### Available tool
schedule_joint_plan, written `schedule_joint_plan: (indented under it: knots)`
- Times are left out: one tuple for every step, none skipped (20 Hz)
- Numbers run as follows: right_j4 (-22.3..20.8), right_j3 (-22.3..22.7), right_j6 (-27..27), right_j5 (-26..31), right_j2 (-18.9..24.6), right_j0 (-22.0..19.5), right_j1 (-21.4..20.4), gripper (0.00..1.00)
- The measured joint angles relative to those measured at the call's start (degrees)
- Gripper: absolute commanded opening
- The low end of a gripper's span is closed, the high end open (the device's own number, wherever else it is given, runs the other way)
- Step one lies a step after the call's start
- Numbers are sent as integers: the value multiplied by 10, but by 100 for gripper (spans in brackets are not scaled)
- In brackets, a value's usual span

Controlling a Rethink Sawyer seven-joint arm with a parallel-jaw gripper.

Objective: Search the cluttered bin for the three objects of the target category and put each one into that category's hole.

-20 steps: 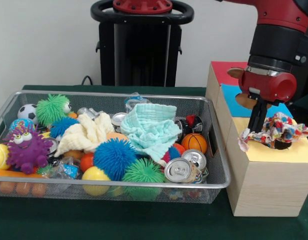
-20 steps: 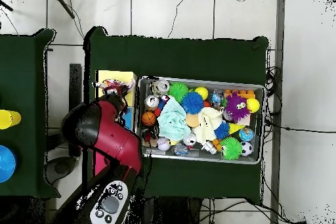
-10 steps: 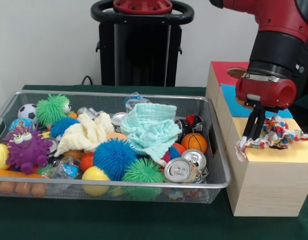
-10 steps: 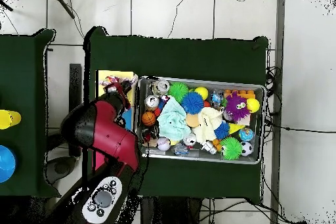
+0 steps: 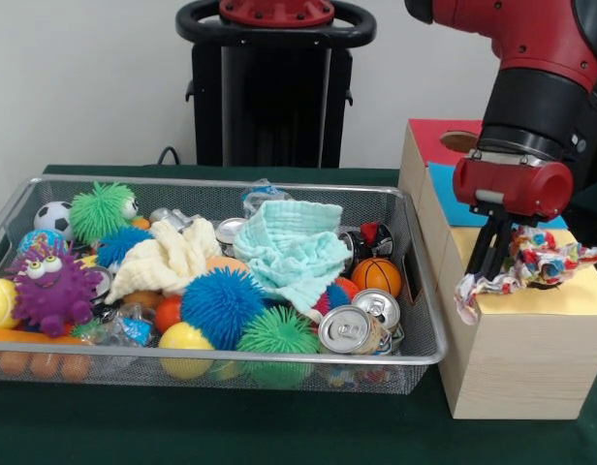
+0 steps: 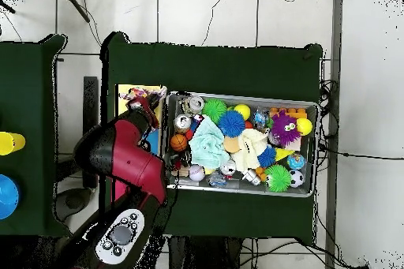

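Note:
A white fabric bundle (image 5: 536,260) with red, blue and yellow patches lies bunched in my closed gripper on the top of the yellow-topped box (image 5: 531,334). One tail hangs over the box's left edge. My gripper (image 5: 494,263) stands at the bundle's left part, holding it. In the overhead view the bundle (image 6: 140,93) lies on the yellow box (image 6: 126,91) just beyond the gripper (image 6: 143,108). The wire mesh bin (image 5: 279,360) sits left of the boxes, full of clutter. No other patched bundle shows in it.
The blue-topped box (image 5: 452,199) and the red-topped box (image 5: 429,136) stand behind the yellow one. The bin holds a mint cloth (image 5: 294,247), a pale yellow cloth (image 5: 168,257), spiky balls (image 5: 221,305), cans (image 5: 345,329) and a purple monster toy (image 5: 51,286).
The gripper has moved a little toward the front and shifted left over the yellow box. The bundle is still bunched in the gripper's fingers.

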Motion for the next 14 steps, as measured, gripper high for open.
schedule_joint_plan:
  knots:
    - [0, -1, 0, 0, -1, 1, 1, 0]
    - [0, -2, 0, 0, -3, 2, 3, 0]
    - [-1, -4, 0, 0, -7, 3, 5, 0]
    - [-3, -5, 0, 0, -7, 3, 6, 0]
    - [-5, -5, 0, 0, -7, 3, 6, 0]
    - [-10, -5, 0, 1, -4, -1, 3, 0]
    - [-14, -5, 0, 2, 0, -5, 0, 0]
    - [-22, -4, 0, 8, 6, -13, -6, 0]
    - [-28, -4, 0, 17, 11, -21, -12, 0]
    - [-33, -4, 0, 27, 14, -27, -16, 0]
    - [-37, -4, 0, 39, 16, -32, -21, 0]
    - [-39, -4, 0, 48, 17, -36, -24, 0]
    - [-42, -4, 0, 57, 18, -39, -28, 0]
    - [-45, -4, 0, 76, 18, -42, -33, 0]
